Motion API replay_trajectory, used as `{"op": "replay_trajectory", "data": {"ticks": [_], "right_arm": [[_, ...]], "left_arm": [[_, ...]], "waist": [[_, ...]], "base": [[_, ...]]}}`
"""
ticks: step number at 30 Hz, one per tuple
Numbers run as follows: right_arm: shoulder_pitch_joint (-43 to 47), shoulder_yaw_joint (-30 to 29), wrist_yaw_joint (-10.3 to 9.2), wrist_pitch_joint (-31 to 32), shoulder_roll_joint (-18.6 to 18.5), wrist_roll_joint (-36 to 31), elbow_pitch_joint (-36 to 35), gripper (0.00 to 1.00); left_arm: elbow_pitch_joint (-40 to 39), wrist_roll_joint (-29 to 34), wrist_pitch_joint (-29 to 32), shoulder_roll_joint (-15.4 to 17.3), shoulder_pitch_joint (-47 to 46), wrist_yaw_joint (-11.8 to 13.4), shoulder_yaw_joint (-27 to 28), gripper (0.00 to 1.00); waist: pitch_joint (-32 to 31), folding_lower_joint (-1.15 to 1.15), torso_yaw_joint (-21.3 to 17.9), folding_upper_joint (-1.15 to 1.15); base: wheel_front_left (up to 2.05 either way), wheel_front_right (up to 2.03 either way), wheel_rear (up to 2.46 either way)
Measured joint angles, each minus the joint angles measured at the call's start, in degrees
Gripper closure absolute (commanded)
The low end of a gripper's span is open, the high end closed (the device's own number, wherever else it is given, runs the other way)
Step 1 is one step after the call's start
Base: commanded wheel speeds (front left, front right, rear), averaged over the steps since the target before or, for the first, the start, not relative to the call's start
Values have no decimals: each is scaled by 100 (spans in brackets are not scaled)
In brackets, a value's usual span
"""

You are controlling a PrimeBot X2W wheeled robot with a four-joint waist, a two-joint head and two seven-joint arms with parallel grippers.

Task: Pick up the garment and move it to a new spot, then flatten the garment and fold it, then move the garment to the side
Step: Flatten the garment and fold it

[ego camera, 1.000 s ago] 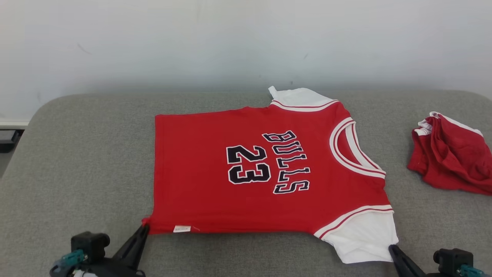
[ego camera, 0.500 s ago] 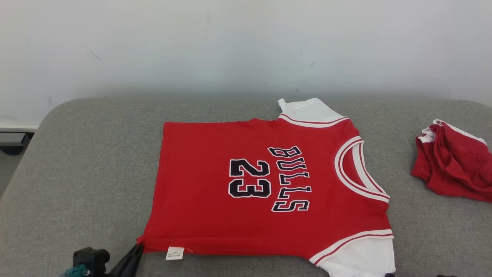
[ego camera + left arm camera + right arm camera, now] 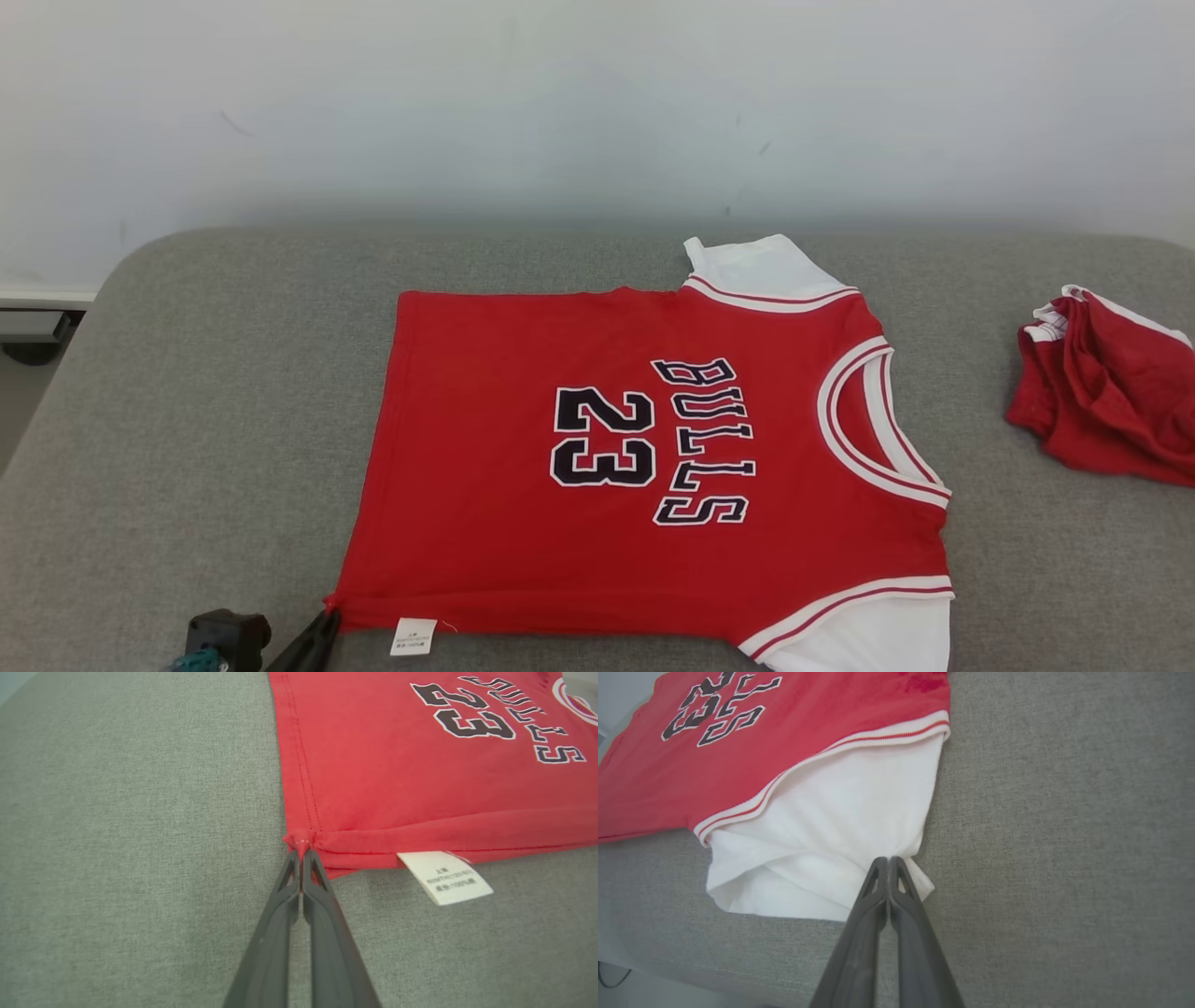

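Since cloth only lies smooth when an edge is drawn taut from both ends, the two arms hold the red garment (image 3: 653,448) at opposite ends of its near side. The left gripper (image 3: 301,853) has its jaws pressed together on the hem corner, pinching a small pucker of red fabric just beside the white care label (image 3: 444,877). The right gripper (image 3: 888,861) has its jaws clamped on the outer corner of the white sleeve (image 3: 822,826), where the cloth gathers into soft folds toward the tips. The garment itself lies face up in the middle of the grey worktop (image 3: 205,392), hem toward the robot's left and collar toward its right, with the lettering uppermost and the body nearly flat. Along the near side a narrow strip looks rolled, and the sleeve is not yet smooth, so this reads as the flattening step with folding to come. Both pinches are slight, so a hard pull could slip a corner free. A second red bundle (image 3: 1102,392) sits crumpled well apart at the right end.
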Motion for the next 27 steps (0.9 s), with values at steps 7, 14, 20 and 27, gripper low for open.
{"op": "replay_trajectory", "data": {"ticks": [7,14,20,27], "right_arm": [[-2,14,-92,185,-18,1,-134,100],[32,-123,-144,282,-12,144,-374,0],[196,-387,-191,192,-111,203,-754,0],[61,-628,-221,-165,-176,68,-1112,0]], "left_arm": [[70,-9,9,-51,-21,18,4,100],[209,-230,-51,-163,10,78,219,0],[98,-422,-223,-198,136,183,419,0],[-337,-385,-432,-179,139,458,645,0]], "waist": [[10,0,14,1],[-130,0,-24,1],[-181,0,-59,1],[-237,0,-73,1]], "base": [[0,0,0],[0,0,0],[0,0,0],[0,0,0]]}}
